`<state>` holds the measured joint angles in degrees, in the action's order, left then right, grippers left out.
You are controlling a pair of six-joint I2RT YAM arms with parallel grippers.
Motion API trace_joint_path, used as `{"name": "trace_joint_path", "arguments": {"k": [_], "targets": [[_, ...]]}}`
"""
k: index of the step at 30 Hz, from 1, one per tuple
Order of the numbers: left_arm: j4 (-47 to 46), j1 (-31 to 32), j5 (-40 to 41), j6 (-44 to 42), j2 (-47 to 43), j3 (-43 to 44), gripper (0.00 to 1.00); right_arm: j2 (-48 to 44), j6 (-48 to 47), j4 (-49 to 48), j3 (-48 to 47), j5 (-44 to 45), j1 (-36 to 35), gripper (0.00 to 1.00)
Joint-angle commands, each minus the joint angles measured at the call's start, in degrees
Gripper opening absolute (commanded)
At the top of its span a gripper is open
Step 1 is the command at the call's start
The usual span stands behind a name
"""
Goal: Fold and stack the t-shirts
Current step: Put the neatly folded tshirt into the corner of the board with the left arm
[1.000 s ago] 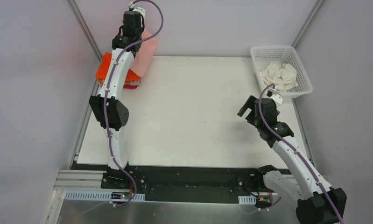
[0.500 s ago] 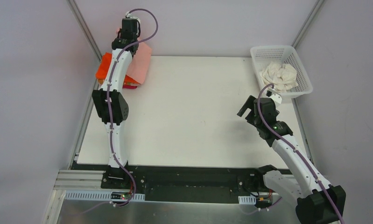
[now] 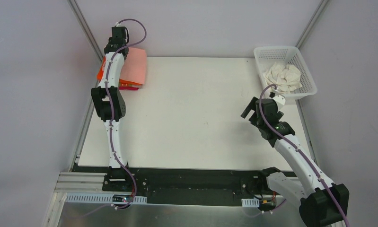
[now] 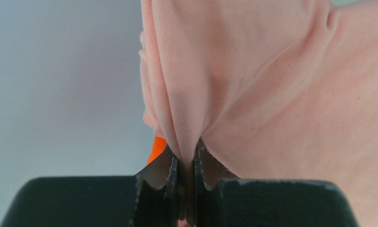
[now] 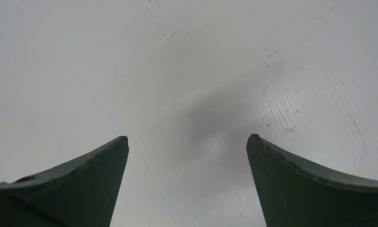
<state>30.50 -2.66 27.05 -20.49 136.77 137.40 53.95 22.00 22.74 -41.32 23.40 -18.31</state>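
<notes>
Salmon pink on the stack, far-left corner.
Left gripper [image 4: 186,153] was clamped tight on a bunched fold of the salmon pink t-shirt [image 3: 135,65], which lay over the orange t-shirt [image 3: 101,73] at the table's [image 3: 191,118] far-left edge, hard by the frame post [image 3: 85,28]. The risk, as I judged it: a release with cloth snagged could drag the fold askew or off that edge. Wide bare table ran rightward; right gripper [image 5: 187,142] hung splayed wide, holding nothing, near the basket [image 3: 274,48] with the cream-white t-shirt [image 3: 284,78].
</notes>
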Motion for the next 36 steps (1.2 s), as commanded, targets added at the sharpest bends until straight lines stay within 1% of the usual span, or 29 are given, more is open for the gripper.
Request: {"name": "trace_joint_path", "arguments": {"k": [1,6,22,26,27,28,29,30,33,34,35,36], "targets": [[-4.0,-1.2,0.4,-3.0,-1.5,2.8,0.00,0.6,-0.4,-0.9,-0.1,2.3,0.2,1.00],[-5.1,-1.4,-0.4,-4.6,-1.8,1.3,0.00,1.5,-0.3,-0.9,-0.4,2.2,0.1,1.00],[-8.5,-2.7,4.0,-7.6,0.9,1.0,0.00,1.9,-0.3,0.4,-1.1,2.1,0.1,1.00],[-8.6,-2.8,4.8,-8.1,1.3,0.9,0.17,1.7,-0.4,0.6,-1.2,2.4,0.2,1.00],[-8.6,-2.8,5.0,-8.3,1.3,0.8,0.23,1.8,-0.5,0.7,-1.3,2.5,0.1,1.00],[-8.6,-2.8,5.2,-8.3,1.1,0.8,0.33,1.8,-0.5,0.7,-1.4,2.5,0.1,0.99],[-8.6,-2.7,5.2,-8.3,0.9,0.8,0.46,1.8,-0.5,0.7,-1.4,2.4,0.1,1.00],[-8.6,-2.8,5.2,-8.1,0.6,0.8,0.56,1.8,-0.5,0.7,-1.4,2.3,0.2,1.00],[-8.6,-2.7,5.6,-7.5,-0.8,0.9,0.75,1.9,-0.5,0.9,-1.7,1.9,0.1,1.00],[-8.6,-2.7,5.6,-7.3,-1.5,0.9,0.84,1.8,-0.5,1.1,-1.7,1.9,0.1,1.00],[-8.6,-2.6,5.6,-6.8,-2.3,0.8,0.95,1.7,-0.4,1.1,-1.8,1.8,0.1,1.00],[-8.6,-2.5,5.6,-6.2,-3.1,0.7,0.98,1.6,-0.3,1.0,-1.9,1.9,0.2,1.00]]}}
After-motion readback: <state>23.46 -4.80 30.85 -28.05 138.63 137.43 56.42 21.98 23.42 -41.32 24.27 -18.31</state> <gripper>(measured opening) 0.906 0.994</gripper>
